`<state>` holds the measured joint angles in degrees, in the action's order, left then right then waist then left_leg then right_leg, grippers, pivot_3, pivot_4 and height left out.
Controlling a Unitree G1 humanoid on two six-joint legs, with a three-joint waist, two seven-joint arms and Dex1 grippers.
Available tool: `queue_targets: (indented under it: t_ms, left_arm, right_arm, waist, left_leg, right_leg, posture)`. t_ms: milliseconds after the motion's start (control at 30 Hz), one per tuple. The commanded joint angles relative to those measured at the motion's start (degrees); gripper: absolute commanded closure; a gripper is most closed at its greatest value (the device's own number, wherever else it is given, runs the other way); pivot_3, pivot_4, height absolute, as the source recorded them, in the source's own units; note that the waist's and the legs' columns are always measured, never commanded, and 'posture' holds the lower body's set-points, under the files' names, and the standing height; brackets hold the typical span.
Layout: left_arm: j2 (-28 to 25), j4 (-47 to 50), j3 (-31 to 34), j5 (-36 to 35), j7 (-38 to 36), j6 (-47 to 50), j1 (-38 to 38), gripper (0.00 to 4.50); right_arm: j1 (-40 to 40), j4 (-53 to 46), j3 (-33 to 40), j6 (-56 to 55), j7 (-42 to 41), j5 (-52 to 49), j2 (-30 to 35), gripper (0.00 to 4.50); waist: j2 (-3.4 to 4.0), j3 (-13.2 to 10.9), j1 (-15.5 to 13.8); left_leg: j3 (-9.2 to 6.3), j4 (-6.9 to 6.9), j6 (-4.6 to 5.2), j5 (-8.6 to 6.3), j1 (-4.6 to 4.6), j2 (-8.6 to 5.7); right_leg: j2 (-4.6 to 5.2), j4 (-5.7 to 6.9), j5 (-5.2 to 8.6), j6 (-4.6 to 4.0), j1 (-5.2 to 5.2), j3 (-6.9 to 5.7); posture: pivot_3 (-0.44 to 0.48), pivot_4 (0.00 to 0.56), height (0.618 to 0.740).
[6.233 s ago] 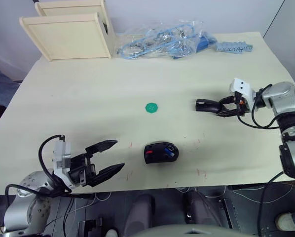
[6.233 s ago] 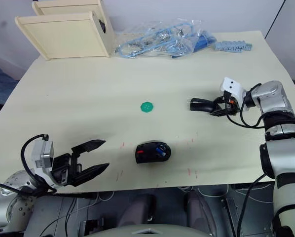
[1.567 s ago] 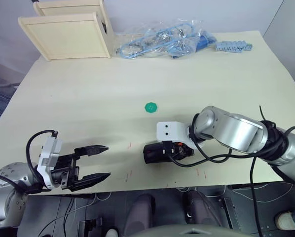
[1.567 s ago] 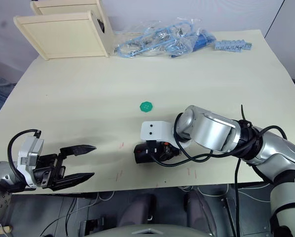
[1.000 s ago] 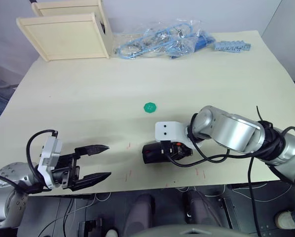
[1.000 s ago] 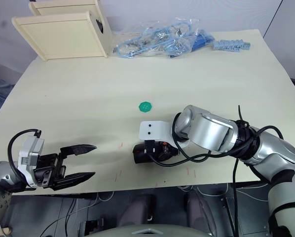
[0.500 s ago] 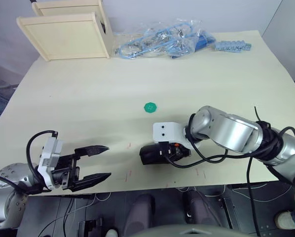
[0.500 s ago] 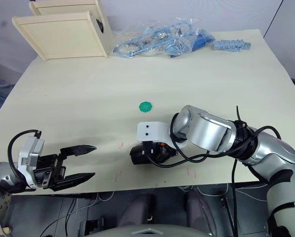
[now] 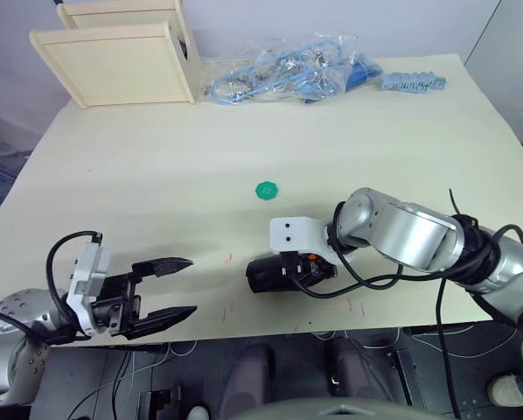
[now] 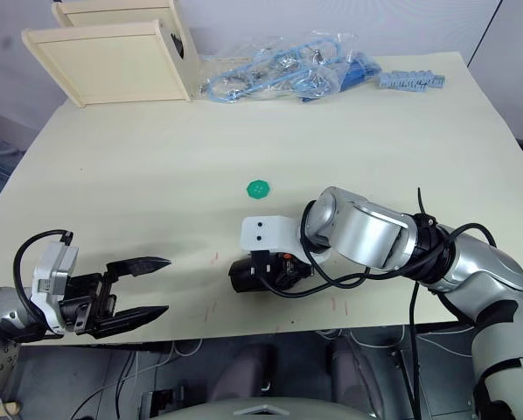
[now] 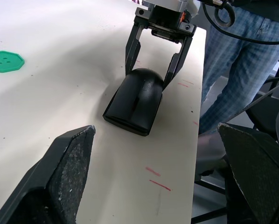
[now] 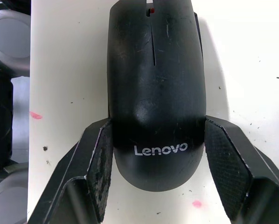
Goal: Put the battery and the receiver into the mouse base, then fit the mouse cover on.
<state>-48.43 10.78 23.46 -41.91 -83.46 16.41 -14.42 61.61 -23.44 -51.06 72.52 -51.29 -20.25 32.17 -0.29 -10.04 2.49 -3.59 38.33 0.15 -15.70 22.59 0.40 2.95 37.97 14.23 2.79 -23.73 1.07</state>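
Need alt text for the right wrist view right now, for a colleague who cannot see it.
A glossy black curved mouse cover printed "Lenovo" lies on the pale table, with the right gripper straddling its rear end, one black finger on each side. A small red spot shows at the cover's far end.

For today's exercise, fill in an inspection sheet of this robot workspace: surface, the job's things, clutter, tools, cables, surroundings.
Surface: pale table, faint red marks near the front edge.
Job's things: mouse cover sits over the mouse base; a red speck shows at its front.
Clutter: green disc, bagged blue cables, blue-grey strip, wooden boxes.
Tools: right tool has a finger on each side of the cover's rear; left tool open, apart from the mouse.
Cables: black leads loop along both arms.
Surroundings: a person's checked trousers beside the table.
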Motion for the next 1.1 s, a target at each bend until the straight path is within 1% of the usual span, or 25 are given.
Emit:
queue_targets:
  t_ms: [33,1100]
  left_arm:
    - [-0.1,1.3,1.7,-0.6,-0.2,-0.6,-0.2,0.0]
    - [-0.2,0.8,1.8,-0.6,-0.5,-0.4,-0.2,0.0]
  right_arm:
    - [-0.2,-0.9,0.8,0.2,-0.4,-0.3,-0.3,2.01]
    - [-0.4,-0.6,3.4,1.4,0.7,-1.3,-2.1,2.01]
  waist:
    - [0.0,0.0,0.0]
    - [0.0,0.0,0.0]
  left_leg:
    - [0.0,0.0,0.0,0.0,0.0,0.0]
    - [-0.01,0.0,0.0,0.0,0.0,0.0]
  right_leg:
    - [0.0,0.0,0.0,0.0,0.0,0.0]
    - [0.0,0.0,0.0,0.0,0.0,0.0]
  posture:
    - [0.0,0.15,0.74]
    - [0.0,0.15,0.74]
